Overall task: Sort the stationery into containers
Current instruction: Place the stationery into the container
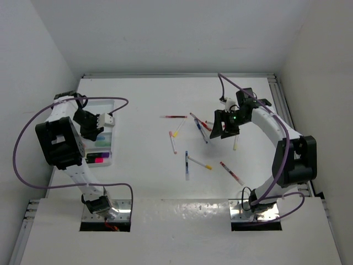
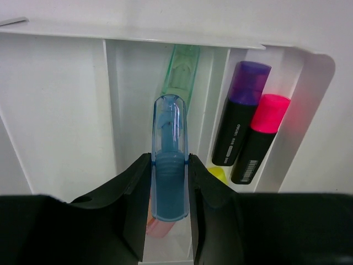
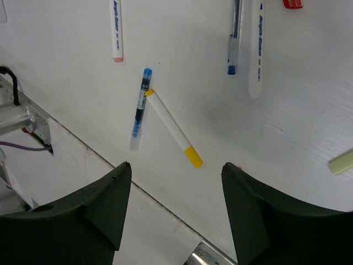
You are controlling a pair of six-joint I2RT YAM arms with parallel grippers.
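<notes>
Black matte fingers of the left gripper [image 2: 170,182] fill the foreground, pinching a blue highlighter [image 2: 169,138] by its lower barrel. It's stubby, glossy, see-through plastic, long axis running 6 to 12, rounded end at 12. It hangs over a narrow slot of the tray [image 2: 55,110], smooth white plastic with thin upright dividers, and from above that tray sits at 9 o'clock on the white table [image 1: 143,99]. Up at 12 in the same slot lies a pale green highlighter [image 2: 183,69]. At 2, the next slot holds a purple-capped marker [image 2: 242,105] and a pink-capped marker [image 2: 263,132], both black-bodied, side by side. Over at 3 o'clock the right gripper [image 3: 175,171] is spread wide, gripping nothing, above loose thin pens: a yellow-tipped pen [image 3: 171,130] touches a blue pen [image 3: 139,107].
</notes>
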